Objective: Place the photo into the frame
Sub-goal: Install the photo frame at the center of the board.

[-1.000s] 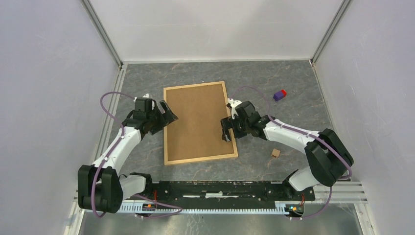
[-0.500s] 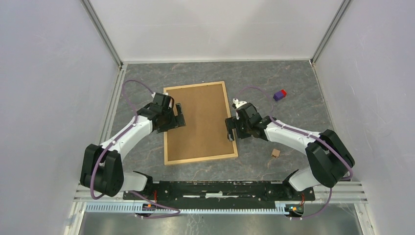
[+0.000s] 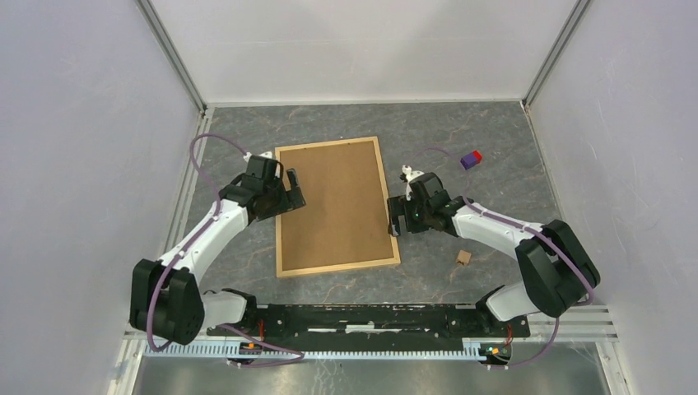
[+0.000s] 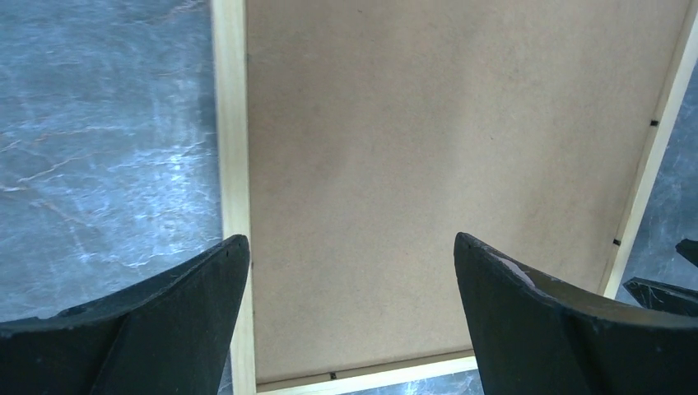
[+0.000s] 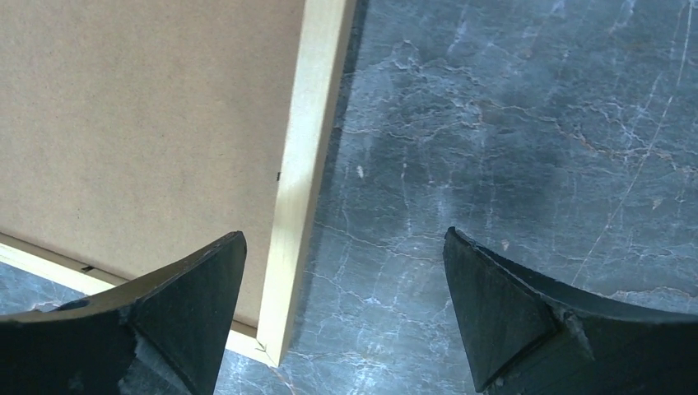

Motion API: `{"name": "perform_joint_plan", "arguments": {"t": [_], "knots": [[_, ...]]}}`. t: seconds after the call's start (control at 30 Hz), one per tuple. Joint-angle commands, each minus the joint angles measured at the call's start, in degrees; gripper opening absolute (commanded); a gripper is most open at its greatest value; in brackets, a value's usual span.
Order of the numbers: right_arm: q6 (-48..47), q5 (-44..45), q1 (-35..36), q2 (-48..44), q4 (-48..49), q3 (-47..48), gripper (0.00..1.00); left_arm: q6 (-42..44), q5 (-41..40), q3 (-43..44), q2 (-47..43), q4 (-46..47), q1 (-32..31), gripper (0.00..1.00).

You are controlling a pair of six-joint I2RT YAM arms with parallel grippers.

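A: Left arm (image 3: pixel 206 239), right arm (image 3: pixel 494 229): finish?
B: White link shells, black joint housings; a purple cable (image 3: pixel 197 145) loops beside each.
A: Fingers (image 4: pixel 568 329)?
B: Matte black wedges, tapering to blunt tips. A black base rail (image 3: pixel 370 314) carries both.

left fingers (image 4: pixel 148 329): spread wide | right fingers (image 5: pixel 165 321): spread wide (both aimed downward)

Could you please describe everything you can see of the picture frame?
The frame is a large rectangle of thin pale wood strips around a brown fibreboard back, small dark marks at the inner edge. It lies flat, back up, on the grey table. The open left tool and right tool are at its long sides; neither grips it.
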Motion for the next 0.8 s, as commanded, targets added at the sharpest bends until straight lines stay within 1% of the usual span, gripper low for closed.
{"name": "perform_joint_plan", "arguments": {"t": [0.0,0.07,0.13,0.2,0.27,0.37,0.5,0.77], "knots": [[0.82,-8.88,-3.25,-2.38,5.97,-2.71,0.95,-0.49,0.76,-1.88,-3.20,0.22,3.30,1.00],[1.56,-11.55,-4.19,-2.34,7.83,-3.65,0.93,-1.88,3.24,-2.60,-3.46,-0.50,5.63,1.00],[1.35,-12.62,-4.41,-1.74,8.76,-3.59,0.88,-2.65,5.96,-3.66,-3.69,-0.56,8.66,1.00],[0.37,-12.65,-4.42,-0.67,8.59,-2.93,0.83,-3.20,8.03,-4.77,-4.14,-0.22,11.70,0.99],[-1.10,-11.64,-4.43,0.61,7.01,-1.65,0.78,-3.82,8.87,-6.11,-4.53,0.71,13.03,0.97],[-2.82,-9.94,-4.40,1.41,6.08,-0.21,0.74,-4.68,11.34,-8.01,-4.08,3.88,13.26,0.93],[-4.46,-8.04,-4.43,3.77,4.41,3.51,0.74,-4.90,13.71,-7.97,-0.32,5.18,13.39,0.89],[-5.17,-6.27,-4.31,10.54,2.92,10.24,0.64,-4.77,13.97,-7.43,3.37,6.50,13.53,0.84]]}}
